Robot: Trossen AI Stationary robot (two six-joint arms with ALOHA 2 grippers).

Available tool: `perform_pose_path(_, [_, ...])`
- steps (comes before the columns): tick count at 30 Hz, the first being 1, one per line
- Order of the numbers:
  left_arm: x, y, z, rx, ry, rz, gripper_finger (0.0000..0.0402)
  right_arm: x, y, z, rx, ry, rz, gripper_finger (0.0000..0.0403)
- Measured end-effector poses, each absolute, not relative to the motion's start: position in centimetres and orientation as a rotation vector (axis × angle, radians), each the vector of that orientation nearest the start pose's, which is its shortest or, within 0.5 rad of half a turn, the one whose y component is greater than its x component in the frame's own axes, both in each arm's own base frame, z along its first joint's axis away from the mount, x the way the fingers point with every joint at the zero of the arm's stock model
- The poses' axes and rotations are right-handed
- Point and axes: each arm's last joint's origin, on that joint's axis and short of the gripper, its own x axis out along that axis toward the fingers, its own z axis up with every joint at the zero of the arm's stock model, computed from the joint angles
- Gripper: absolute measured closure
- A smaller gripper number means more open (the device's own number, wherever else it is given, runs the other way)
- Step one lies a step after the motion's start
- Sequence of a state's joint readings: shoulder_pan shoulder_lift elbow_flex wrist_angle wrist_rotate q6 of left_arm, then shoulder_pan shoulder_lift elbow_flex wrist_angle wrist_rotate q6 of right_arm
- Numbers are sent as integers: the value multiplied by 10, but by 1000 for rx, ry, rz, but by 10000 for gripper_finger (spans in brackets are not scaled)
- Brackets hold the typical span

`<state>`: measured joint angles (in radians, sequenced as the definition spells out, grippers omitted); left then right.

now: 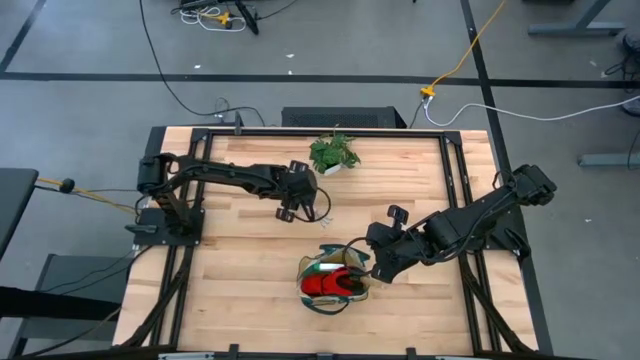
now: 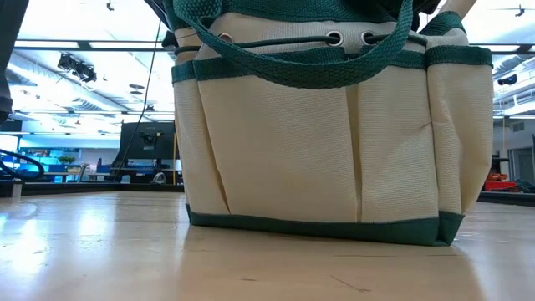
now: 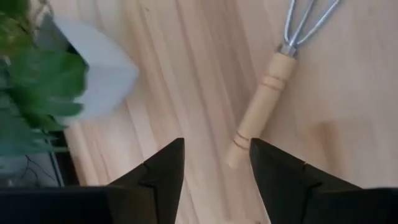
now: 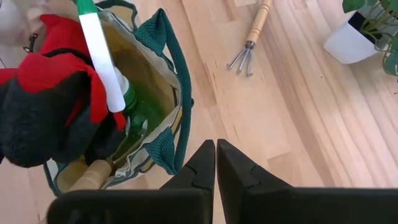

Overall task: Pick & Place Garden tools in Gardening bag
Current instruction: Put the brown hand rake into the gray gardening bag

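Observation:
The beige gardening bag point(image 1: 335, 280) with green trim stands on the table's near middle and fills the low view point(image 2: 326, 142). Inside it are the red-and-black gloves point(image 4: 43, 106), the green spray bottle point(image 4: 134, 115) and a wooden-handled tool point(image 4: 93, 177). The small metal hand rake point(image 3: 264, 99) lies flat on the table, tines point(image 4: 242, 61) toward the bag. My left gripper point(image 3: 214, 168) hangs open just above the free end of the rake's wooden handle, touching nothing. My right gripper point(image 4: 216, 162) is shut and holds nothing, above the table beside the bag's right side.
A leafy potted plant point(image 1: 335, 152) in a white pot point(image 3: 102, 68) stands at the table's far edge, close to my left gripper. Bare wooden tabletop point(image 1: 230, 290) lies to the left of the bag and between the bag and the rake.

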<state>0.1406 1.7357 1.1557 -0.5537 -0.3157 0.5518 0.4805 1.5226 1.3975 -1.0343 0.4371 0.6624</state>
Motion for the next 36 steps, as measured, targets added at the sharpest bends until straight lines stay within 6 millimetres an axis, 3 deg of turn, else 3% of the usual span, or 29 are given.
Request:
perform_pose_path(15, [346,54,172,595,1246,2,211,270,127,311,91,970,-274,386])
perform_pose_path(25, [349,54,144,606,1335,-50,211,270,127,311,89,967,-270,386])
perform_pose_path(36, [351,58,136,579,1347,-67,215,271,128,311,93,958,-266,385])
